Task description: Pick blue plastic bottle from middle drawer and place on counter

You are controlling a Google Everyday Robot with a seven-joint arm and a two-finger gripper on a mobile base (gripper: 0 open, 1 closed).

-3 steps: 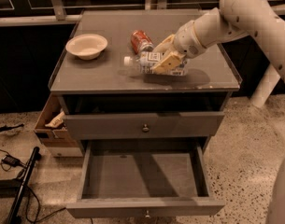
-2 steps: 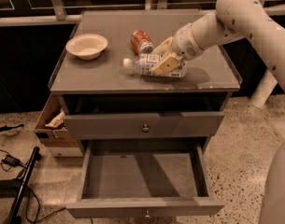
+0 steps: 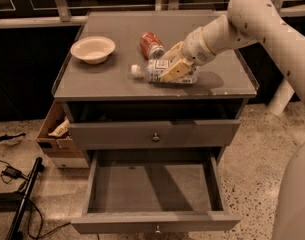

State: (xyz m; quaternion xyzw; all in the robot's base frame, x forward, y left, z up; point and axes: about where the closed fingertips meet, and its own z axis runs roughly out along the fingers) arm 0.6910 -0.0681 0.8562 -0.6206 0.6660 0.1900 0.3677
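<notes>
The blue plastic bottle (image 3: 154,71) lies on its side on the counter (image 3: 117,34), white cap pointing left. My gripper (image 3: 165,64) reaches in from the right and is opening around the bottle's middle, one tan finger (image 3: 174,70) in front of it and the other behind. The bottle rests on the counter surface just in front of the red-orange soda can (image 3: 152,45). The middle drawer (image 3: 154,221) is pulled open below, and nothing shows on its grey floor.
A cream bowl (image 3: 93,49) sits on the counter's left side. The knobbed drawer front (image 3: 154,134) above the open drawer is closed. A cardboard box (image 3: 54,134) stands left of the cabinet, with cables and a dark bar on the floor (image 3: 22,194).
The arm has shifted slightly; the bottle stays lying on the counter between the gripper's opening fingers.
</notes>
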